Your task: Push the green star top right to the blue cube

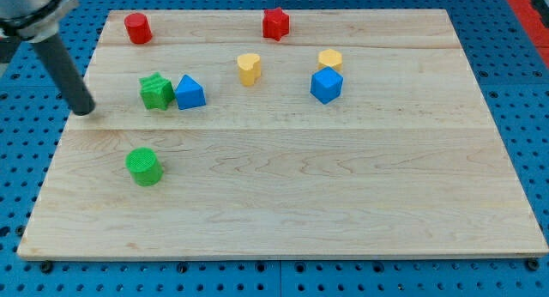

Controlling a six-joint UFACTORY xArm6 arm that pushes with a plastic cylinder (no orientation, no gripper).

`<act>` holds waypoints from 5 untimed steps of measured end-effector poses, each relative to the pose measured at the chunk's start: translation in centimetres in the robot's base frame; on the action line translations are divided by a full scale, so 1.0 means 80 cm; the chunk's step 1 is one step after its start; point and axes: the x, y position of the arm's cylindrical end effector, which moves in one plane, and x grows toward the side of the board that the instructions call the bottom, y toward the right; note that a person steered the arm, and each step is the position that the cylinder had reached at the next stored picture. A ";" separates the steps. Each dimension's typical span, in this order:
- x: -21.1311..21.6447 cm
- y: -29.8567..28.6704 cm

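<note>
Board (pixel 283 237): a pale wooden top is seen set on a blue pegboard, with eight blocks on it, all in the upper half or at the view's left.

Rod: it enters from the view's top left, tilted. My tip (pixel 84 109) rests on the board near its left edge. No gripper is fitted; nothing is grasped and nothing is touched by the tip.

Blue cube (pixel 326 85): right of centre, with a yellow hexagonal block (pixel 330 59) touching or just above it.

Blue triangular block (pixel 190 93): just beside the green star, on its right; contact cannot be ruled out.

Green star (pixel 156 92): the task's block, to the right of the tip, apart from it, and well to the left of the cube.

Others: green cylinder (pixel 143 166) below the star; yellow heart-like block (pixel 249 69) between star and cube; red cylinder (pixel 137 27) and red star (pixel 275 23) at the top edge.

Risks, as judged:
- A straight push rightward would likely drive the blue triangular block along ahead of the star.
- The yellow heart-like block lies near the upper route and could be clipped.
- The spot top right of the cube is crowded by the yellow hexagonal block; displacement of it or of the cube is probable on arrival.
- An off-centre contact would likely spin the star off the tip.
</note>
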 end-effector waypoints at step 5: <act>-0.143 0.043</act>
